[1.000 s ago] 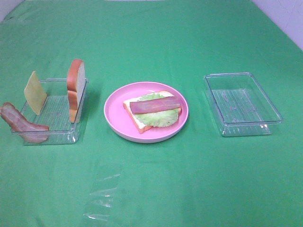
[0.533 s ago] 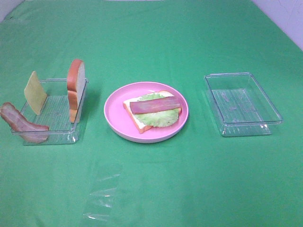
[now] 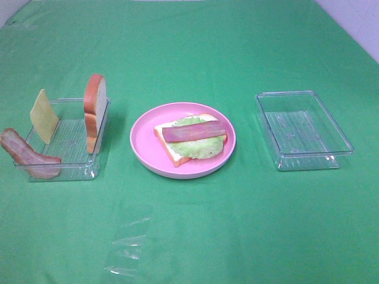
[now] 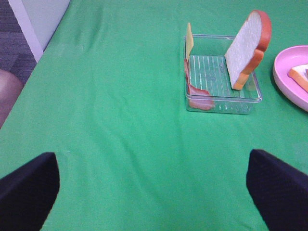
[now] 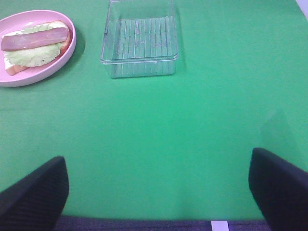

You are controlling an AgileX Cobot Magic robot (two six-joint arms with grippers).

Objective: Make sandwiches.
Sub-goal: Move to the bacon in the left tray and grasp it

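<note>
On the pink plate [image 3: 142, 139] lies a half-built sandwich [image 3: 192, 137]: a bread slice, a green lettuce leaf [image 5: 29, 55] and one bacon strip [image 5: 36, 37] on top. The left clear tray [image 3: 68, 139] holds a second bread slice [image 3: 95, 109] standing on edge, a yellow cheese square [image 3: 44, 116] leaning upright, and a bacon strip [image 3: 26, 155] draped over its corner. Neither gripper appears in the high view. My left gripper [image 4: 154, 202] hangs open well short of that tray [image 4: 211, 72]. My right gripper [image 5: 159, 192] is open over bare cloth.
An empty clear tray [image 3: 302, 130] stands right of the plate. A faint clear film patch [image 3: 127, 242] lies on the green cloth near the front. The table's front edge runs just beneath the right gripper; its left edge and the floor appear in the left wrist view.
</note>
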